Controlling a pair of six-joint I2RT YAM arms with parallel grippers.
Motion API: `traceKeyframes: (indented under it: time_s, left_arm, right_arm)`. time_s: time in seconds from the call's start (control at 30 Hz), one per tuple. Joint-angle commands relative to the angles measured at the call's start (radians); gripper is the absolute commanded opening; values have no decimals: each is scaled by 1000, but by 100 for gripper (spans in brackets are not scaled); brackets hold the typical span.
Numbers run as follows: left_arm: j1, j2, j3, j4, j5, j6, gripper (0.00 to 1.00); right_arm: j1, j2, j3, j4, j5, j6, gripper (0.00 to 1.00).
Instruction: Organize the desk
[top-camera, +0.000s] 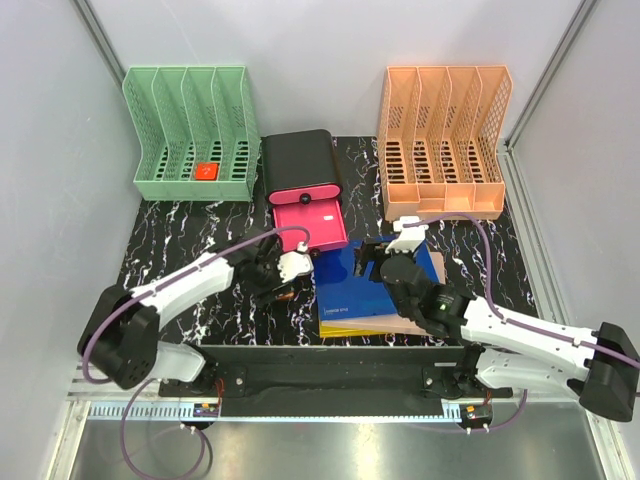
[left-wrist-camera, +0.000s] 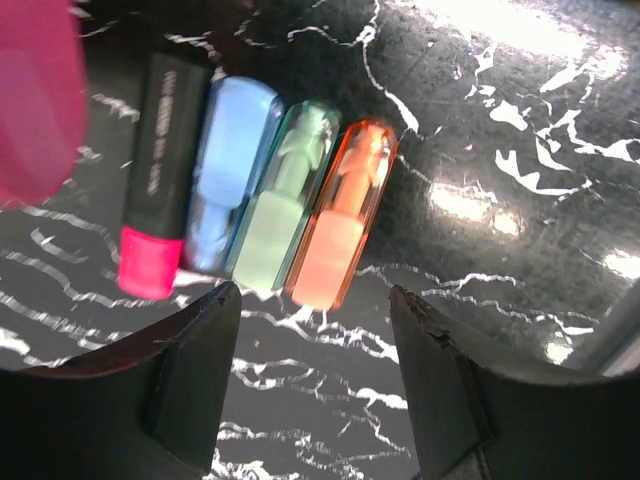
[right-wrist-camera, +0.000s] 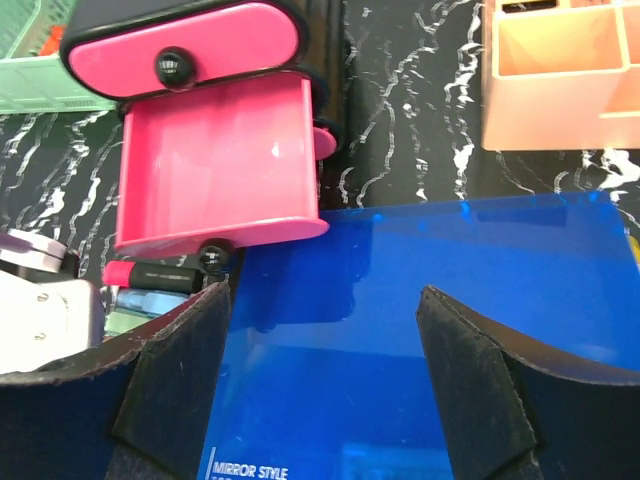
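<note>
the left pincer (left-wrist-camera: 312, 296) hung open over the black white-veined bench (left-wrist-camera: 520, 150), where a row of four plastic highlighters (left-wrist-camera: 285, 200) lay just ahead of its tips, long axes pointing away, the orange highlighter (left-wrist-camera: 345, 215) nearest its gap. the right pincer (right-wrist-camera: 322, 296), also open, hovered over the translucent blue folder (right-wrist-camera: 450, 300), farther off.

A: Ahead of left end effector (left-wrist-camera: 312, 300)?
B: Listed: black-and-pink marker (left-wrist-camera: 152, 190), blue marker (left-wrist-camera: 228, 170), mint marker (left-wrist-camera: 285, 195), orange marker (left-wrist-camera: 345, 215); surface (left-wrist-camera: 520, 200) black, white-veined.
A: Right end effector (right-wrist-camera: 322, 300)?
B: Beneath, blue folder (right-wrist-camera: 500, 260); beyond, pink drawer (right-wrist-camera: 215, 170).
</note>
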Motion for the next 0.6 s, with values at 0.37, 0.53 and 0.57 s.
traceKeyframes:
  time_s: [0.37, 0.53, 0.57]
  left_arm:
    - [-33, 133, -13, 97, 42, -15, 63]
    - [-67, 143, -36, 79, 51, -25, 57]
    - [-71, 140, -39, 71, 59, -33, 54]
  right_arm:
    - [7, -52, 14, -61, 77, 21, 82]
    - [7, -83, 8, -85, 85, 29, 81]
    - [5, -91, 7, -94, 88, 30, 81]
